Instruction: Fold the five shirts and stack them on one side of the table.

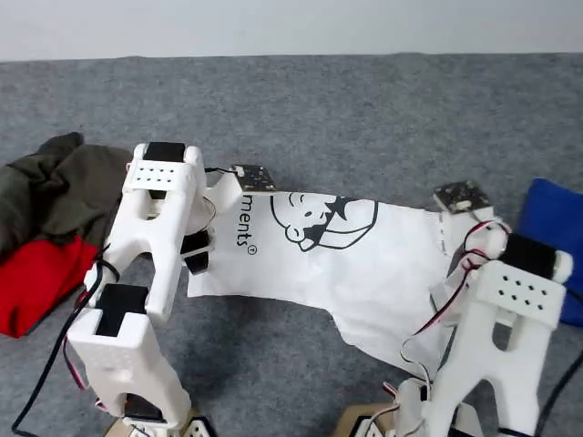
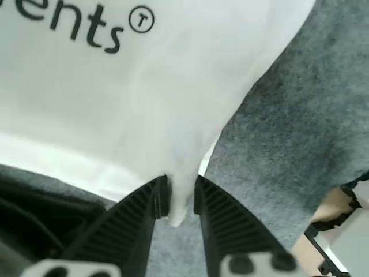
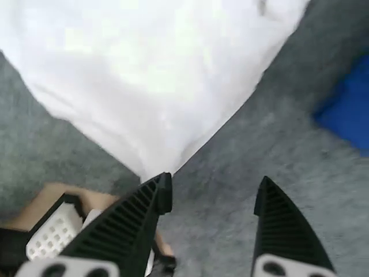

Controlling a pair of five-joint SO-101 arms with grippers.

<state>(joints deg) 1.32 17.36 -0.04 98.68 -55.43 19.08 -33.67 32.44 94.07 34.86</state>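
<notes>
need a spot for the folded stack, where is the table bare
The far strip of the table beyond the white shirt is bare, as is the near patch in front of it. Crowded: the olive heap and red shirt at one side, the blue shirt at the other.

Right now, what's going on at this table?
A white shirt lies spread on the grey table. The left pincer is shut on its edge near the printing; the right pincer is open at another corner. A dark shirt and red shirt lie heaped at one side, a blue shirt opposite.
</notes>
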